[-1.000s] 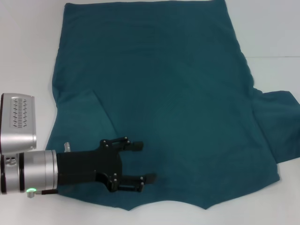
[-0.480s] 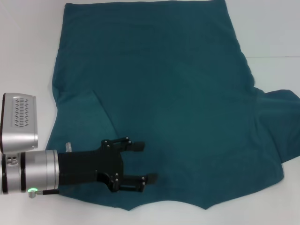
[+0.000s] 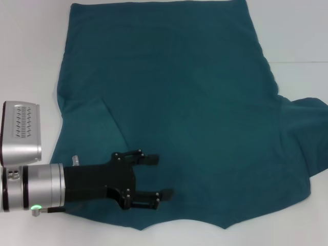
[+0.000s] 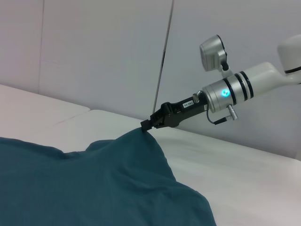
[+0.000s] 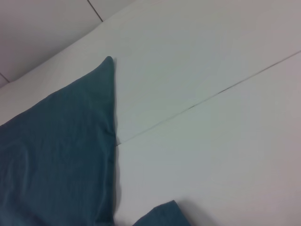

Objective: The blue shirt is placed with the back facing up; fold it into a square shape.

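The blue shirt [image 3: 174, 107] lies spread on the desk [image 3: 31, 61]. The left hand [image 3: 158, 178] hovers spread over its collar end, holding nothing. The right hand [image 4: 146, 125] pinches the lifted far sleeve; a thin pinch could slip and crumple the fold.

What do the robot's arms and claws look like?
The left gripper is black, with two thin linked fingers studded with little silver screws. Behind it sits a shiny silver wrist with black rings, a green light and a boxy silver camera. The right gripper is black too, on a silver wrist glowing blue.
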